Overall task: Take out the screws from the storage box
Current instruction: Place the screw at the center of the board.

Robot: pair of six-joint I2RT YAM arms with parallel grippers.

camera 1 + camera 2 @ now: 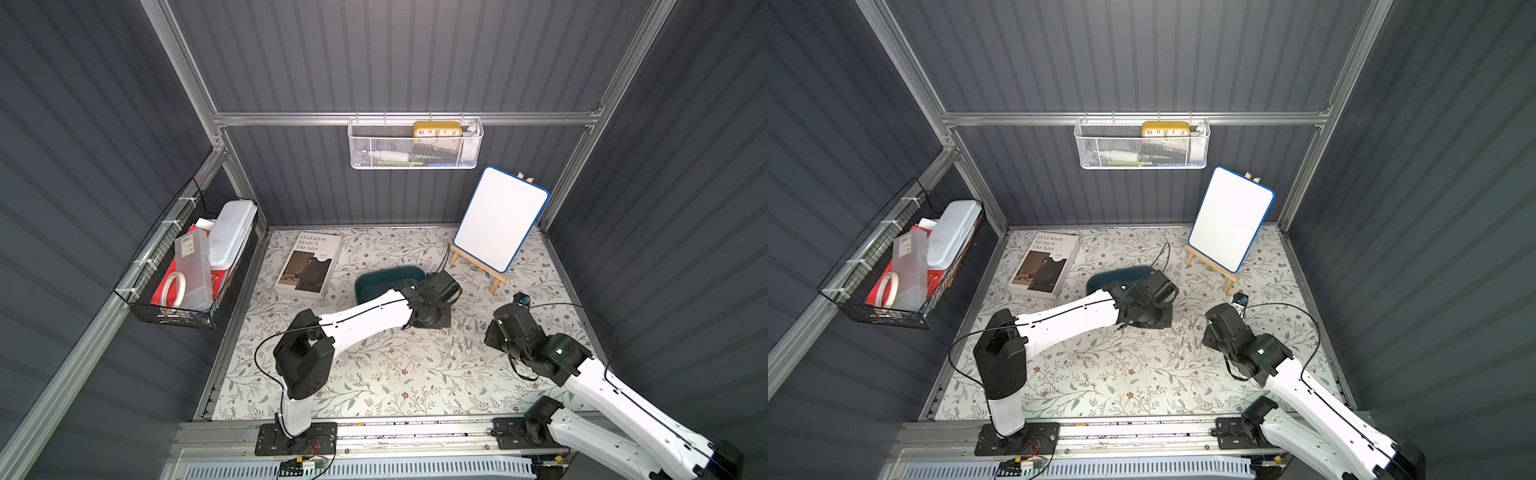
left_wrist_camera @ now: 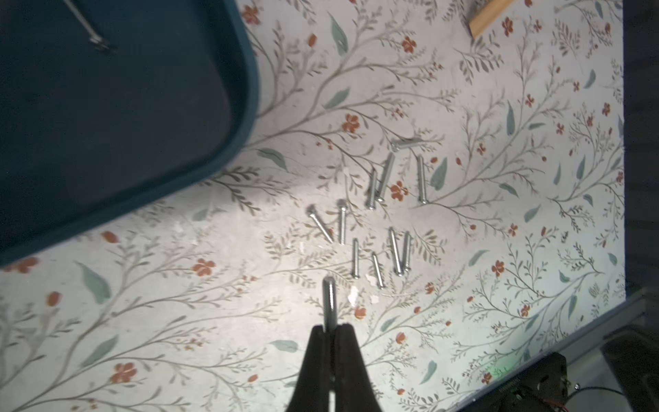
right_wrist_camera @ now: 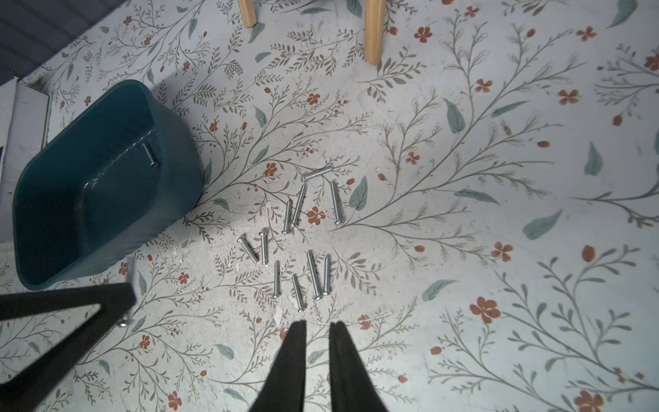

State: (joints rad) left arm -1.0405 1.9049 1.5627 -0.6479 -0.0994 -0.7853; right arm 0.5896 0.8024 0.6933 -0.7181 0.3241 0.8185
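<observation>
Left pincer [image 2: 330, 327] is clamped tight on one thin silvery metal screw [image 2: 328, 299]. This held screw lies across the fingertips and sticks out on both sides, head end on the near side. Can't tell if it touches the desk. The left pincer hangs just near of the teal-blue rounded plastic storage box [image 3: 178, 167] and left of the pile. Right pincer [image 3: 318, 326] is slightly ajar with a narrow gap and nothing in it, hovering just right of the pile.

Loose screws [image 3: 313, 274]: eleven or so, flat on the desk in a scattered cluster to the right and near side of the box. Most long axes are roughly parallel; one at the far end lies crosswise.

The box stands upright and open. One last screw [image 3: 149, 156] lies on its floor close to a wall. The rest of the visible floor looks bare, though part is in shadow.

Judgement: the held screw only needs letting go beside the pile. After that, the last screw lies far-left of the left pincer, over the box rim. The left arm is nearer; the right would have to reach across the pile. Its axis roughly matches the pile's, so the pincer should close across the shank. The nearby wall leaves little finger room.
</observation>
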